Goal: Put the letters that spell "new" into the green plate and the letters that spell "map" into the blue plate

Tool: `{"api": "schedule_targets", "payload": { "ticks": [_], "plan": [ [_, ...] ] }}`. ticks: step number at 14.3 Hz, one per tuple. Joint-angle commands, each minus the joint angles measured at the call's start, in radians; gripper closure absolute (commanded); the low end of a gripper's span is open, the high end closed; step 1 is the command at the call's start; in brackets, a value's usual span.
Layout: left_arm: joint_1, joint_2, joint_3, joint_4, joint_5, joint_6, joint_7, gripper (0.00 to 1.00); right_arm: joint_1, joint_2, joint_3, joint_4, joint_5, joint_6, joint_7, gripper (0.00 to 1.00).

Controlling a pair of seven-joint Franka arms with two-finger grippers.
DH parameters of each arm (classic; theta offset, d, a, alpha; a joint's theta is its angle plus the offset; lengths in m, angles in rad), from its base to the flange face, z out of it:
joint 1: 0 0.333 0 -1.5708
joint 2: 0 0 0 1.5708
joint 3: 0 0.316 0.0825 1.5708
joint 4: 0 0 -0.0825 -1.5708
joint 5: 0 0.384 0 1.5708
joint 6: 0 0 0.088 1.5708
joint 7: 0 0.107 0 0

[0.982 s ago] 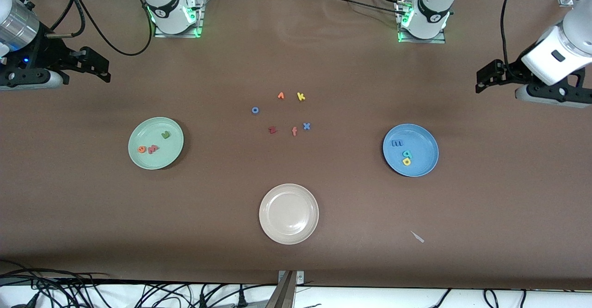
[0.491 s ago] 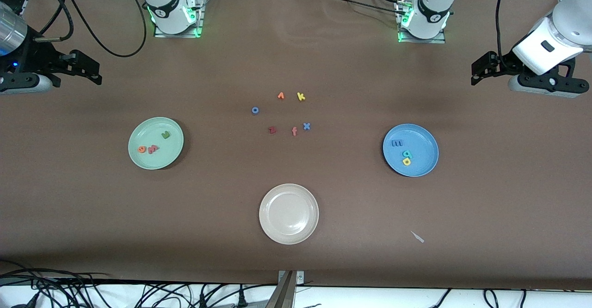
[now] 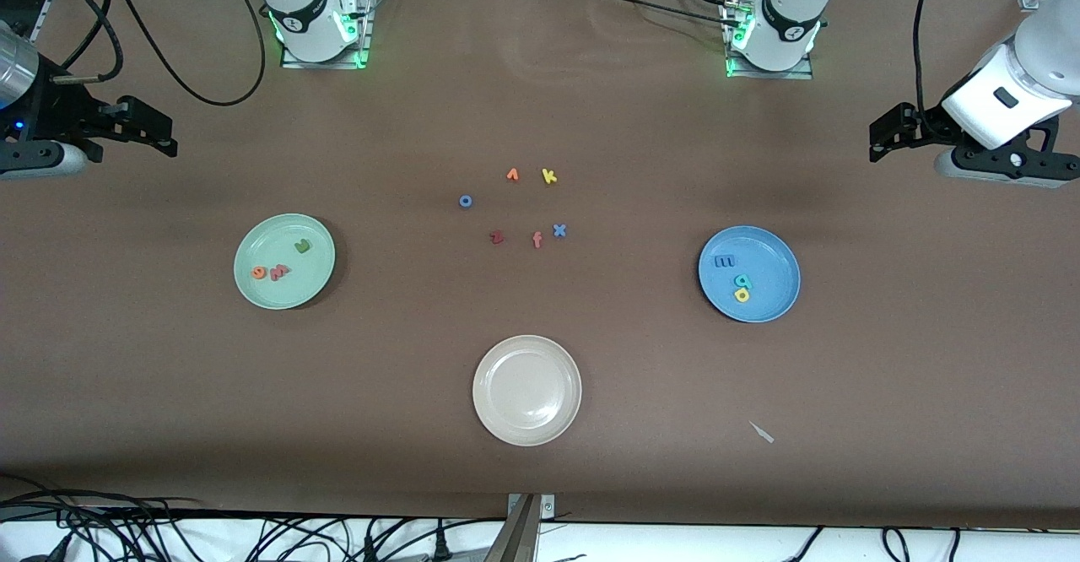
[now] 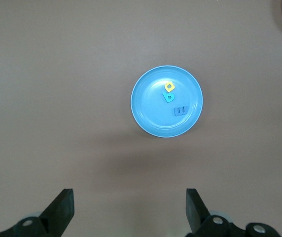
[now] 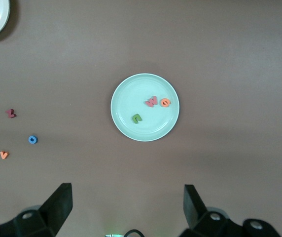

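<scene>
Front view: the right hand (image 3: 160,136) and the left hand (image 3: 882,136) hang over bare bench (image 3: 591,106) at their own ends, fingers apart, holding nothing. The green plate (image 3: 253,288), near the right hand, carries the n (image 3: 302,246), e (image 3: 259,272) and w (image 3: 278,271).

Left wrist view: beneath the spread left hand, the blue plate (image 4: 148,116) holds the m (image 4: 180,111), a (image 4: 168,97) and p (image 4: 169,87).

Right wrist view: the green plate lies beneath the spread right hand.

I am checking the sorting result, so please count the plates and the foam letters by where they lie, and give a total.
Plates: 3, the green plate, the blue plate, the beige plate
Letters in the green plate: 3
Letters in the blue plate: 3
Letters loose on the table: 6
Total: 15 things, 12 of them letters
</scene>
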Motion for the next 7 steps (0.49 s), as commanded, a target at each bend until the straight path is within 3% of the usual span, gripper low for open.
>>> {"api": "schedule_targets", "payload": {
  "ticks": [1, 7],
  "plan": [
    [0.000, 0.015, -0.002, 0.034, 0.023, -0.028, 0.023, 0.00, -0.001, 0.018, -0.003, 0.057, 0.001, -0.039, -0.014, 0.00],
    [0.000, 0.015, -0.002, 0.034, 0.023, -0.030, 0.023, 0.00, -0.001, 0.018, -0.030, 0.057, 0.007, -0.035, -0.016, 0.00]
  ]
}}
